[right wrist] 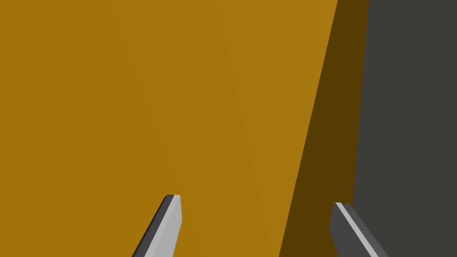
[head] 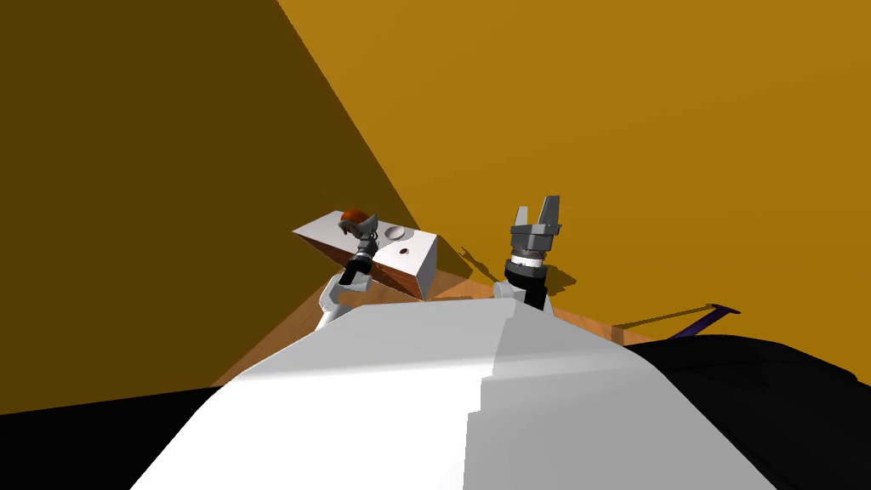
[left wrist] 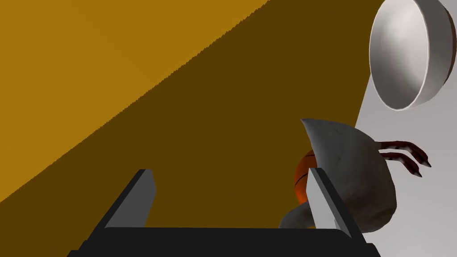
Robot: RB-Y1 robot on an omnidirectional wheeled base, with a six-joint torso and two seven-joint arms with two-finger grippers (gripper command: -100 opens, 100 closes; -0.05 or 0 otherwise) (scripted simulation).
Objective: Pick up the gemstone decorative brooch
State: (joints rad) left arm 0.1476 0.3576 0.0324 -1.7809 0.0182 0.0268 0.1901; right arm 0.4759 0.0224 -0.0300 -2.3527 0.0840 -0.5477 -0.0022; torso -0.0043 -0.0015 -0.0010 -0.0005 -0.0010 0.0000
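— Starting with the biggest thing: what surrounds you?

— Ochre walls (head: 595,128), one lit and one in shadow. They meet behind a white-topped counter (head: 323,230) with one wooden side.

— And the arms?

— The right claw (head: 537,207) is raised beside the counter, well clear of it, its blades spread and holding nothing. The left claw (left wrist: 228,171) hovers over the counter's top, also released and empty. One of its blades overlaps a grey rounded figure (left wrist: 357,178) with dark red talons.

— What else sits up there?

— A pale bowl (left wrist: 408,53) stands beyond the figure, and an orange ball (left wrist: 303,178) is tucked behind it.

— The brooch?

— A tiny dark speck (head: 405,251) lies on the counter top just beside the bowl, toward the near corner, apart from the left claw. It is too small to say for sure that it is the brooch.
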